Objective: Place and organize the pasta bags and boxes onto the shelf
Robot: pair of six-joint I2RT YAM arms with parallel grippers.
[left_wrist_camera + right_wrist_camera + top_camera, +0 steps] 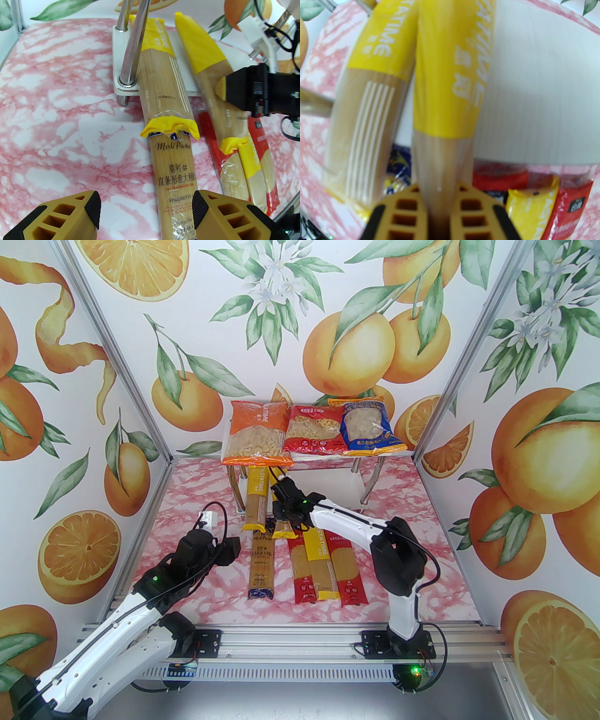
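On the shelf's (300, 456) top board lie the orange bag (255, 434), the red bag (313, 430) and the blue bag (368, 427). One yellow pasta box (257, 493) rests with its far end on the lower board (534, 93). My right gripper (439, 201) is shut on a second yellow pasta box (450, 77), angled onto that board beside the first. On the table lie the dark blue box (261, 563), two red boxes (300, 575) (349, 575) and a third yellow one (321, 570). My left gripper (145, 206) stands open high up, to the left of the dark blue box.
Slanted chrome legs (131, 46) stand at the shelf's left front corner, close to the first yellow box. Patterned walls with metal posts close in the pink marble table (187, 502) on three sides. Open tabletop lies left of the boxes.
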